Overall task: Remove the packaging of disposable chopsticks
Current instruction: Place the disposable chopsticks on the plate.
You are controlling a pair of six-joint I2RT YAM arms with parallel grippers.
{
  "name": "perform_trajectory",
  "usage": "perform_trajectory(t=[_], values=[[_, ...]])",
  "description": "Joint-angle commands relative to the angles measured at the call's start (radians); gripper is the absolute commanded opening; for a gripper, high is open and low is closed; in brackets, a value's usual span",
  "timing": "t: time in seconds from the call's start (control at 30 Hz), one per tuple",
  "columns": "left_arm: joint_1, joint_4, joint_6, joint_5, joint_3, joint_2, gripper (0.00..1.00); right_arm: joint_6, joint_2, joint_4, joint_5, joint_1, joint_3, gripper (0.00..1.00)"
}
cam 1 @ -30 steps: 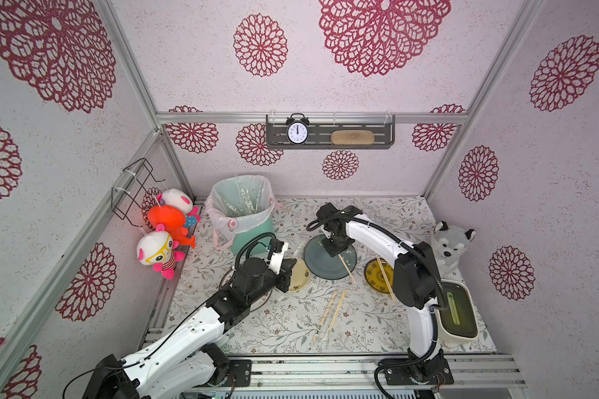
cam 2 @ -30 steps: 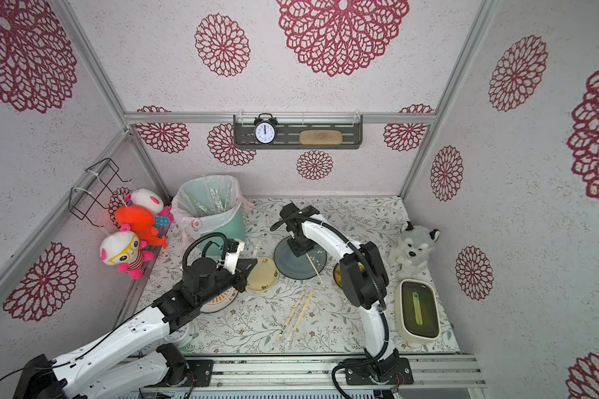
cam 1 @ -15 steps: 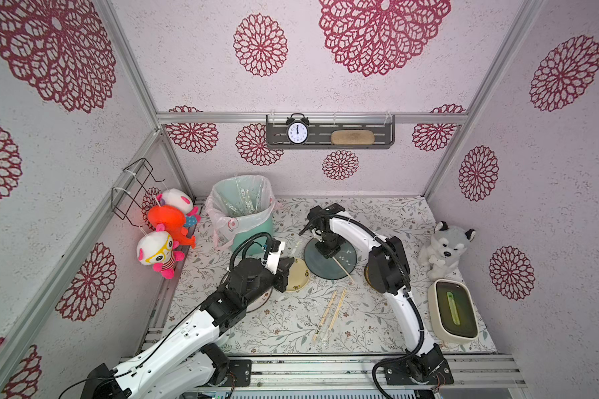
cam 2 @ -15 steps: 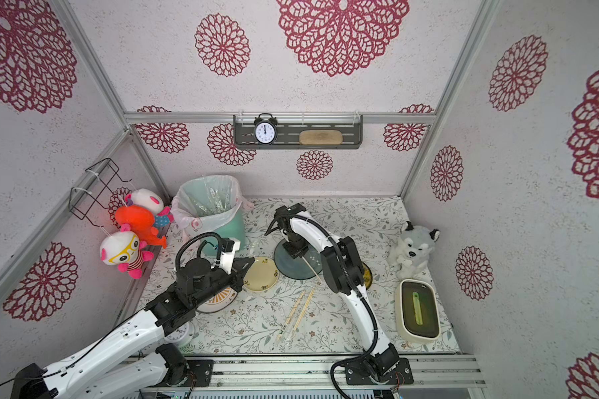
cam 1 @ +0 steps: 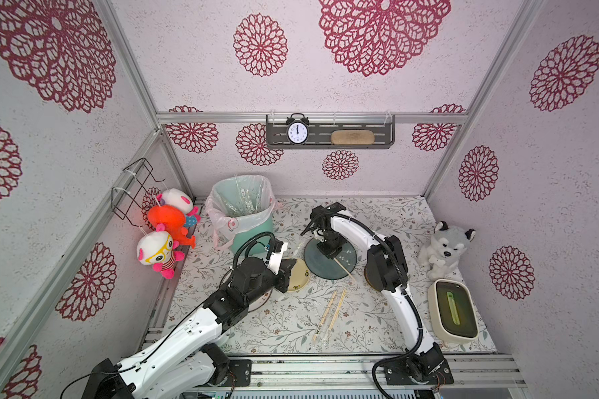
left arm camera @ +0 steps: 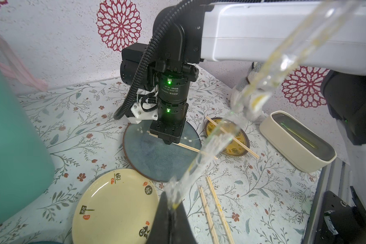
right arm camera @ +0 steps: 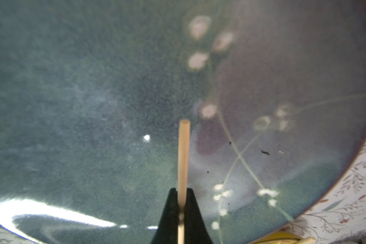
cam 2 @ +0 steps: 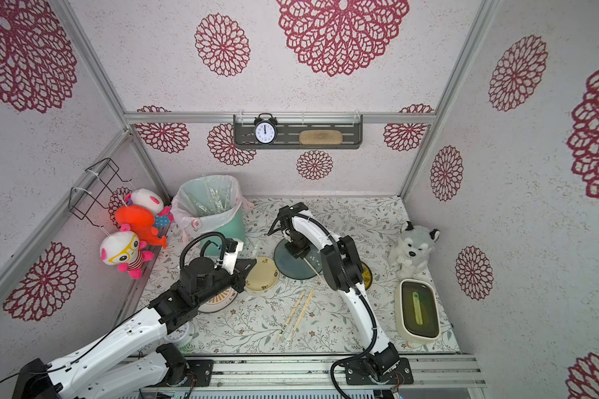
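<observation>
Clear plastic packaging (left arm camera: 209, 145) is pinched in the closed left gripper (left arm camera: 171, 203), a crinkled, see-through sleeve slanting up and away from the jaws. Just under and beside that gripper lies a cream plate (left arm camera: 114, 202) on the floral worktop (left arm camera: 76, 131). Ahead of it, the right gripper (left arm camera: 167, 140) points down, low over a blue-green plate (cam 1: 329, 274), jaws clamped on disposable chopsticks (right arm camera: 183, 152). The sticks poke out on both sides of the jaws across the plate, one end reaching past its rim. Whether they touch the glaze I cannot tell. Beyond the right gripper, another pair (left arm camera: 230, 136) rests across a yellow plate (left arm camera: 237, 149). Nearer the left gripper, more sticks (cam 1: 331, 316) lie on the worktop, clear film showing at one end.
</observation>
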Motion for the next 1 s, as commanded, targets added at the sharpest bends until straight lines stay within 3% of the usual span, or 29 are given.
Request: perform_trajectory(t=[0.0, 0.07, 0.27, 0.4, 0.47, 0.5, 0.53, 0.57, 0.63, 0.7, 0.8, 0.97], values=[[0.009, 0.003, 0.008, 0.005, 0.009, 0.001, 0.0, -0.014, 0.006, -0.028, -0.012, -0.004, 0.031, 0.11], [0.009, 0.003, 0.008, 0.001, 0.009, 0.0, 0.0, -0.013, 0.006, -0.029, -0.018, -0.004, 0.029, 0.18], [0.011, -0.005, 0.009, -0.02, 0.01, -0.011, 0.0, -0.01, -0.015, -0.022, -0.021, -0.004, 0.031, 0.24], [0.032, -0.028, -0.018, -0.09, 0.027, -0.044, 0.0, -0.01, -0.052, -0.001, -0.027, -0.004, 0.022, 0.32], [0.07, -0.074, -0.037, -0.106, 0.068, -0.066, 0.0, -0.001, -0.099, 0.038, -0.023, -0.004, -0.005, 0.42], [0.093, -0.106, -0.045, -0.11, 0.1, -0.074, 0.0, 0.003, -0.131, 0.067, -0.017, -0.002, -0.026, 0.48], [0.116, -0.14, -0.046, -0.12, 0.137, -0.077, 0.0, 0.009, -0.17, 0.104, -0.015, -0.002, -0.056, 0.63], [0.133, -0.174, -0.051, -0.148, 0.17, -0.077, 0.0, 0.012, -0.205, 0.132, -0.017, -0.001, -0.08, 0.66], [0.167, -0.264, -0.064, -0.252, 0.258, -0.057, 0.0, 0.013, -0.291, 0.214, -0.025, 0.005, -0.15, 0.86], [0.221, -0.373, -0.088, -0.285, 0.357, -0.007, 0.0, 0.019, -0.383, 0.301, -0.019, 0.014, -0.24, 0.97], [0.322, -0.527, -0.115, -0.226, 0.516, 0.09, 0.0, 0.036, -0.542, 0.451, -0.009, 0.024, -0.396, 0.99], [0.439, -0.847, -0.094, -0.195, 0.881, 0.384, 0.0, 0.081, -0.776, 0.681, -0.058, 0.027, -0.631, 0.99]])
